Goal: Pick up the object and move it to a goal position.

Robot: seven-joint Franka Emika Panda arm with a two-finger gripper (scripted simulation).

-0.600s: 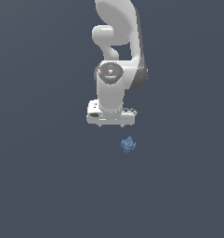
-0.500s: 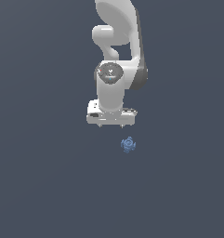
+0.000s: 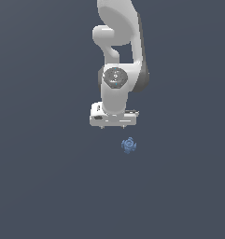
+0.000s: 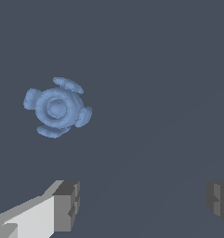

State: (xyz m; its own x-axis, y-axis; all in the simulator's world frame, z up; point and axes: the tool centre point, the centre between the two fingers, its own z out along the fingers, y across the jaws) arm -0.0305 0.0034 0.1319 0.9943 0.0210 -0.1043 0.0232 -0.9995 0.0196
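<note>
The object [image 3: 128, 145] is a small light-blue knobbly lump with rounded bumps, lying on the dark grey floor. It also shows in the wrist view [image 4: 56, 107]. My white gripper [image 3: 113, 125] hangs above the floor, a little toward the exterior view's left of the object and apart from it. In the wrist view my gripper [image 4: 143, 204] is open, its two grey fingertips [image 4: 67, 204] set wide apart with nothing between them. The object lies outside the gap between the fingers.
The white arm [image 3: 118, 56] reaches down from the top of the exterior view. The dark grey floor [image 3: 48, 186] surrounds the object on all sides.
</note>
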